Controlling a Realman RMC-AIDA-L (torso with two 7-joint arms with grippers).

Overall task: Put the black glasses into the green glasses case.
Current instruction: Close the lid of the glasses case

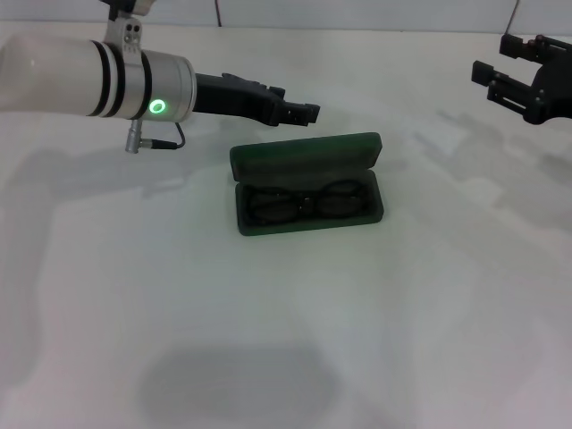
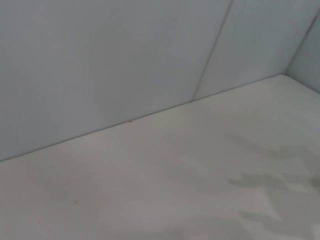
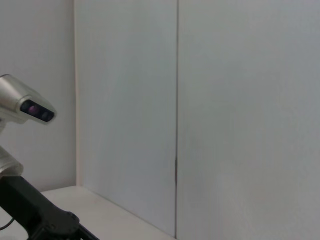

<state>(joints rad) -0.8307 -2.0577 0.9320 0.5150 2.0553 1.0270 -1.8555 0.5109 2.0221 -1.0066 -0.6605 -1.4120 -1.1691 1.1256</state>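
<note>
No text, label, brand, number or sign can be read anywhere in these views, neither on the open green glasses case [image 1: 307,183] nor on the white table [image 1: 402,313], and any lettering on the case lid is too small to tell.

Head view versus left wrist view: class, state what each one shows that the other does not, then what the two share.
Only the head view shows the dark green hinged glasses case, open, with the thin black-framed glasses lying inside, plus the left gripper behind the case and the right gripper at the far right. Of the two, only the left wrist view shows the pale wall panels meeting in a corner. Both show the white table.
</note>
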